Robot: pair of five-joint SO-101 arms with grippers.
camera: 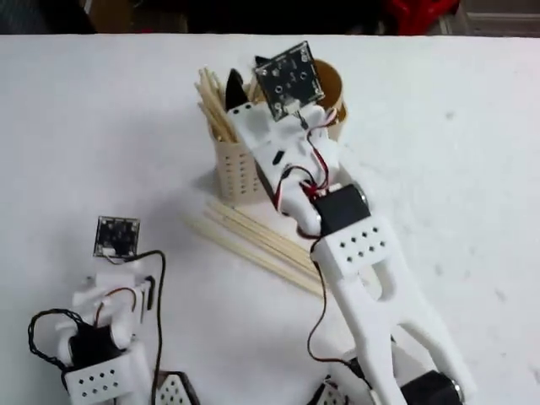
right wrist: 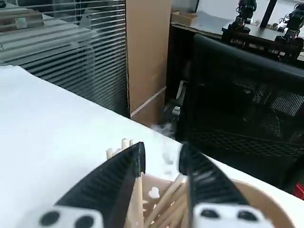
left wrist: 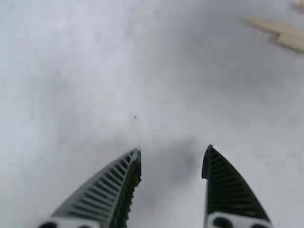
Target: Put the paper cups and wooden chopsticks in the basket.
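The wooden chopsticks (camera: 214,99) stand in the basket (camera: 236,173) near the far edge of the surface (camera: 456,169), leaning toward its left edge. The loose chopsticks (camera: 253,240) lie flat just nearside of the basket, long axis diagonal, far-left to near-right. The paper cup (camera: 331,80) stands in the basket. We see the right pincer (right wrist: 161,159) above the basket, narrowly parted and empty. The left pincer (left wrist: 173,149), by the near-left corner, is parted wider and empty.
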